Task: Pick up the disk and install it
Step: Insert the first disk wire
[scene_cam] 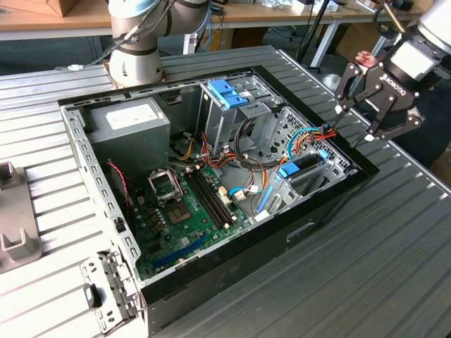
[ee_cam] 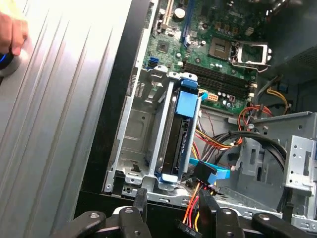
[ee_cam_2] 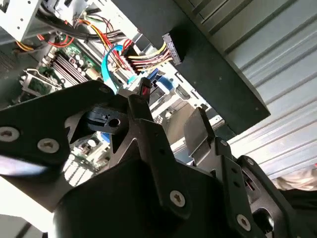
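Observation:
The disk (ee_cam: 179, 136), a dark drive in a light blue carrier, sits on edge inside the metal bay at the case's rim. The exterior view has the disk (scene_cam: 301, 167) at the case's right side. My gripper (scene_cam: 352, 127) hangs open just above and outside that rim, with nothing between its fingers. In the first wrist view my gripper (ee_cam: 174, 208) straddles the rim over the bay, one black fingertip (ee_cam: 140, 201) beside the disk's end. In the second wrist view the gripper (ee_cam_2: 171, 116) points down at the case's edge.
Red, yellow and orange power leads (ee_cam: 198, 213) and a flat blue cable (ee_cam: 210, 173) cross beside the bay. A taller drive cage with a blue latch (scene_cam: 227, 93) stands further in. A motherboard (scene_cam: 190, 211) fills the case floor. A person's hand (ee_cam: 11, 29) rests on the ribbed table (scene_cam: 366, 267).

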